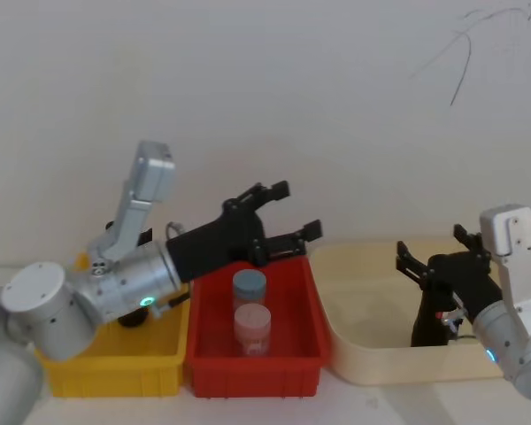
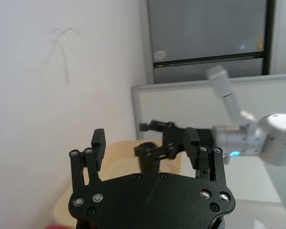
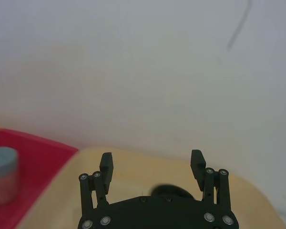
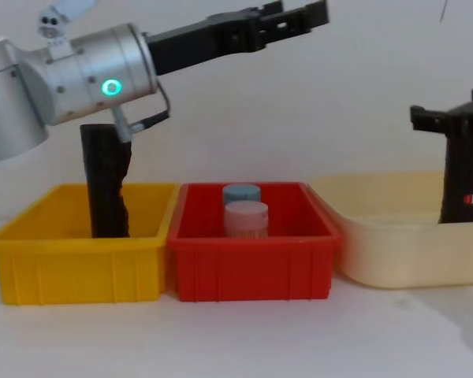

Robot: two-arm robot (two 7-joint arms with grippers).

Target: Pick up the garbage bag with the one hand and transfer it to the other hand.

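The garbage bag [image 1: 427, 323] is a tall black roll with a red-and-white label, standing upright in the cream bin [image 1: 372, 359] at the right; it also appears in the chest view [image 4: 461, 181]. My right gripper [image 1: 431, 243], on the blue-lit arm, is open around the roll's top, one finger on each side. The right wrist view shows that round black top [image 3: 169, 191] low between those spread fingers [image 3: 106, 164]. My left gripper [image 1: 296, 209], on the green-lit arm, hangs open and empty above the red bin [image 1: 212, 350], pointing toward the right gripper.
Two lidded jars, one blue [image 1: 249, 285] and one pink [image 1: 252, 323], stand in the red bin. A yellow bin [image 4: 79, 268] at the left holds another black roll with a ragged top [image 4: 106, 185]. A white wall rises close behind the bins.
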